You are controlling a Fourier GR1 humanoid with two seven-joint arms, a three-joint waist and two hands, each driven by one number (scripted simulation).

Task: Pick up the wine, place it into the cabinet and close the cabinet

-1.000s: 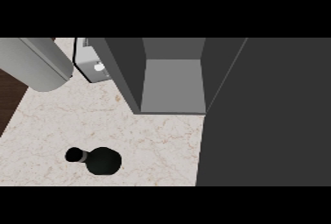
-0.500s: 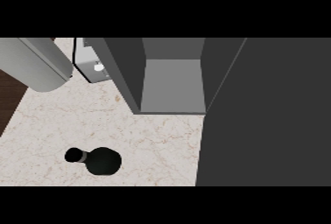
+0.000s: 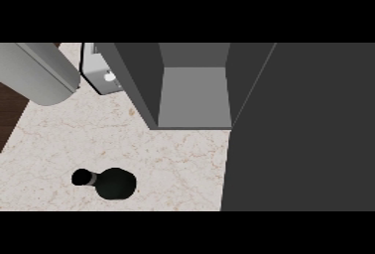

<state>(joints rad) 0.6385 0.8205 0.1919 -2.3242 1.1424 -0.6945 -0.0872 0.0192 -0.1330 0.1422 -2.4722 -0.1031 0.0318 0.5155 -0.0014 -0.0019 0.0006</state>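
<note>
Resting on counter [image 3: 176,149], wine bottle [image 3: 110,182] (dark, untouched), cabinet [image 3: 139,79] open

Wine bottle [image 3: 110,183] on the counter [image 3: 176,154], near left. Open cabinet [image 3: 192,94] at far centre, well apart from the bottle. Its door [image 3: 307,129] fills the right side, near to far. A small box [image 3: 101,75] sits just left of the cabinet, and a large cylinder [image 3: 36,72] lies beside the box at far left.

A pale marbled counter [image 3: 168,149] carries a dark wine bottle [image 3: 113,183] and an open grey cabinet [image 3: 192,94].
</note>
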